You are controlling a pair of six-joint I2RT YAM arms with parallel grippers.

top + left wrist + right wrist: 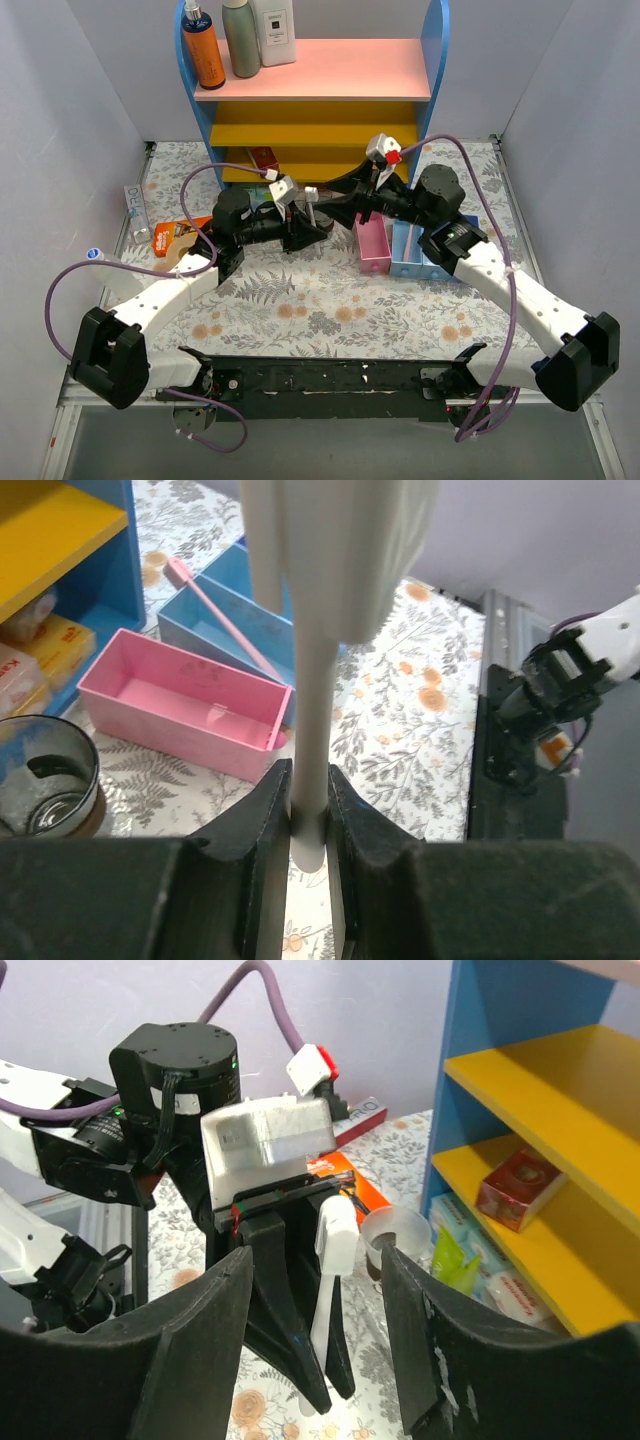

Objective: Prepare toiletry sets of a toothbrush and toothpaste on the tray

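My left gripper is shut on the handle of a white toothbrush, held above the patterned table near its middle. The right wrist view shows the same toothbrush upright in the left jaws. My right gripper faces it with both fingers spread wide on either side, touching nothing. A dark see-through cup stands beyond it, and lime-green toothpaste tubes lie by the shelf foot. The cup also appears at the left in the left wrist view. I cannot make out the clear tray.
A pink bin and a blue bin sit under my right arm; the blue bin holds a pink toothbrush. A blue, pink and yellow shelf with bottles and boxes stands at the back. An orange packet lies at the left.
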